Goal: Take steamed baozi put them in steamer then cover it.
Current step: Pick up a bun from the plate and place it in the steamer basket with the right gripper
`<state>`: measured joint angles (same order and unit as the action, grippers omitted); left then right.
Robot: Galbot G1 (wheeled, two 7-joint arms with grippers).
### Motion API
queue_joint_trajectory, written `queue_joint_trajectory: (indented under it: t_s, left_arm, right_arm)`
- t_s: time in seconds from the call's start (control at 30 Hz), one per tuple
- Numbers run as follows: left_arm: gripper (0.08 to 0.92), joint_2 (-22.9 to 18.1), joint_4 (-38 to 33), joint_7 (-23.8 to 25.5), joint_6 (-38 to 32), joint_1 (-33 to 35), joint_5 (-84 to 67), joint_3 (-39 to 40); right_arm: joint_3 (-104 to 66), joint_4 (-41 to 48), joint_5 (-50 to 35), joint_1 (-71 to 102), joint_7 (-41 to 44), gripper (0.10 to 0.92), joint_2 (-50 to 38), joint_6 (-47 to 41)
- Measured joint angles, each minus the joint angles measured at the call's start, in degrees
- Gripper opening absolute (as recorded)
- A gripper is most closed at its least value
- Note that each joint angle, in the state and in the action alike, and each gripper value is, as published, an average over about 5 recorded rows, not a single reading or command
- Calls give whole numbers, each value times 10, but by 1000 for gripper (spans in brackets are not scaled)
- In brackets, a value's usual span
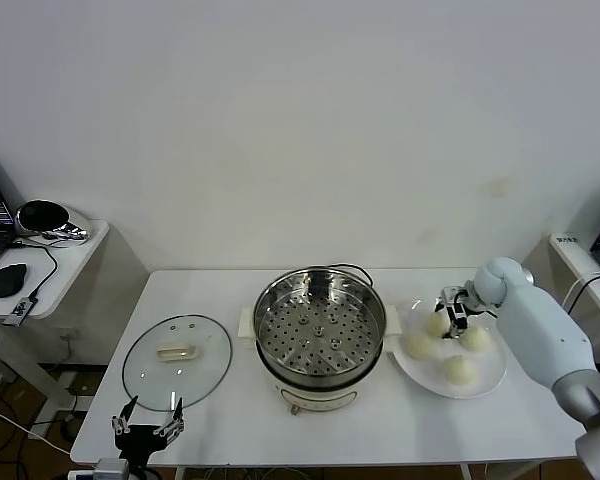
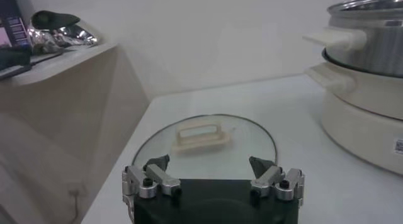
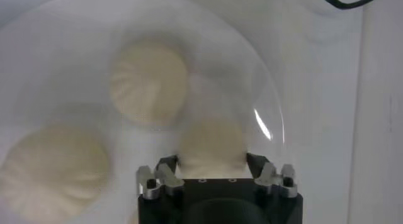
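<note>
Four cream-white baozi lie on a white plate (image 1: 492,380) right of the steamer (image 1: 320,322). My right gripper (image 1: 450,316) is down on the back-left baozi (image 1: 437,323), and in the right wrist view (image 3: 211,160) its fingers press both sides of that baozi (image 3: 211,140). Three other baozi (image 3: 149,80) (image 3: 53,175) lie beside it. The steamer basket is empty. The glass cover (image 1: 177,360) lies flat on the table left of the steamer. My left gripper (image 1: 148,424) is open at the table's front edge, just before the cover (image 2: 204,140).
The steamer's pot base and handles (image 2: 337,39) stand to one side of the left gripper. A side shelf (image 1: 40,260) with a mouse and a helmet-like object stands at the far left. A black cable runs behind the pot (image 1: 355,268).
</note>
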<state>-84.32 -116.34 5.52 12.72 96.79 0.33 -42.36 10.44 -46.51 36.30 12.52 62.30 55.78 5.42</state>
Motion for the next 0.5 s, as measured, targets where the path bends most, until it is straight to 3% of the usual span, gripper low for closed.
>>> queue_joint_trajectory:
  t_s: [0.5]
  left_arm:
    - [823,4,-2,0,3,-6,0,6]
  right_arm:
    - [33,-41,-60,-50,32,484,-34,-7]
